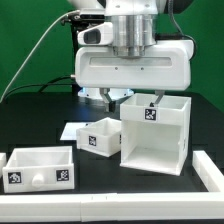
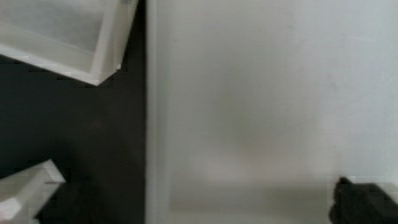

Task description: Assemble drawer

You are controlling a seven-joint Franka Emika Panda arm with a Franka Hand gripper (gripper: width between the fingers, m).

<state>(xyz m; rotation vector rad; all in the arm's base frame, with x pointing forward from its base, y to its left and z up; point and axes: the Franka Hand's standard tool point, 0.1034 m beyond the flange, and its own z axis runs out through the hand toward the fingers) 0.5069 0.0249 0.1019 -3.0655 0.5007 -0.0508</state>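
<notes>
The white cube-shaped casing (image 1: 155, 135) stands at the exterior view's right of centre, open at the top, with a tag on its front wall. One small tray (image 1: 98, 135) lies just to its left, the other tray (image 1: 40, 168) at the front left. My gripper (image 1: 112, 99) hangs low over the casing's rear left top edge. In the wrist view a white casing wall (image 2: 267, 110) fills most of the picture and one dark fingertip (image 2: 365, 202) shows at its far side. The jaws stand wide apart and hold nothing. A tray corner (image 2: 71, 35) shows beside the wall.
A raised white bar (image 1: 110, 208) runs along the table's front edge and turns up the exterior view's right side (image 1: 210, 170). A flat white sheet (image 1: 72, 129) lies behind the small middle tray. A cable hangs at the back left.
</notes>
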